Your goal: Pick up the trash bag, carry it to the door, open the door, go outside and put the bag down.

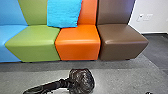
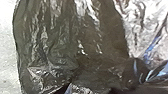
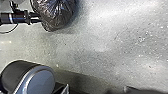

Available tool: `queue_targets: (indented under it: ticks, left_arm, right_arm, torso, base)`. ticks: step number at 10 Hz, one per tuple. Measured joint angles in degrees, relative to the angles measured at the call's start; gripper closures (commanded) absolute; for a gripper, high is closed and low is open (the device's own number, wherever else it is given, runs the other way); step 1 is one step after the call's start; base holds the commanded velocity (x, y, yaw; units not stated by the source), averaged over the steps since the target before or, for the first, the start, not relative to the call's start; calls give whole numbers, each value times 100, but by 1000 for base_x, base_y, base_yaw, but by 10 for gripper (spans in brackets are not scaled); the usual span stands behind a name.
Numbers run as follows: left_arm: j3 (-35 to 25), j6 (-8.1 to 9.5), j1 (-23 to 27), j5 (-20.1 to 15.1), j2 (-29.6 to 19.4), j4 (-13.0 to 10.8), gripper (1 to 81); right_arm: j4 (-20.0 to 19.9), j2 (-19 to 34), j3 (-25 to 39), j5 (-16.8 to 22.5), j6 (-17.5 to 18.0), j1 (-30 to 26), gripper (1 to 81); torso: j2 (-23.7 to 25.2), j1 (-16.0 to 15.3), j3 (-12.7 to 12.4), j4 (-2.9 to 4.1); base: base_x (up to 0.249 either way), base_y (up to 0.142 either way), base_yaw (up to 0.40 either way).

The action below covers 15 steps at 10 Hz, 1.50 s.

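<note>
The black trash bag (image 1: 82, 81) is low in the middle of the head view, its shiny plastic bunched and wrinkled. From the left, my dark left arm reaches it, with the left gripper (image 1: 67, 83) shut on the bag's side. Close up in the left wrist view, the bag (image 2: 55, 40) has a gathered, twisted part. The right wrist view also has the bag (image 3: 56, 12) at the end of the left arm, over the grey floor. A small dark part of my right gripper (image 1: 149, 93) shows at the head view's lower edge.
A row of padded seats stands ahead: blue, green (image 1: 33, 41), orange (image 1: 78, 41) and brown (image 1: 121, 41). A bright blue cushion (image 1: 64, 12) leans on the backrests. White wall (image 1: 155, 8) with outlets is at the right. Grey floor (image 1: 120, 77) lies before the seats.
</note>
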<state>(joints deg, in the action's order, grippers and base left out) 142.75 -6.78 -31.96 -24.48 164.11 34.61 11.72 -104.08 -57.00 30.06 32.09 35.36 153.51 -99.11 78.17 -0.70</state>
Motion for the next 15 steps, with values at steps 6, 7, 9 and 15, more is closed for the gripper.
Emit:
queue_targets:
  ticks: [6, 7, 9, 15]
  left_arm:
    - [-852, 0, 22, 1118, -289, 265, 10]
    - [-857, 2, 20, 1313, -297, 284, 10]
    - [-645, 28, 20, 1613, -149, 317, 10]
    - [736, 61, 126, 1870, 686, 329, 10]
  right_arm:
    - [7, -16, 0, -2, 2, 0, 10]
    - [7, -16, 0, 0, 2, -1, 10]
    - [5, -18, 0, -2, 5, -1, 10]
    - [10, -273, 4, -2, 7, 0, 10]
  torso:
    - [0, 0, 2, 0]
    - [0, 0, 2, 0]
    - [0, 0, 2, 0]
    - [0, 0, 317, 0]
  base:
    - [0, 0, 0]
    - [0, 0, 0]
    - [0, 0, 0]
    - [0, 0, 0]
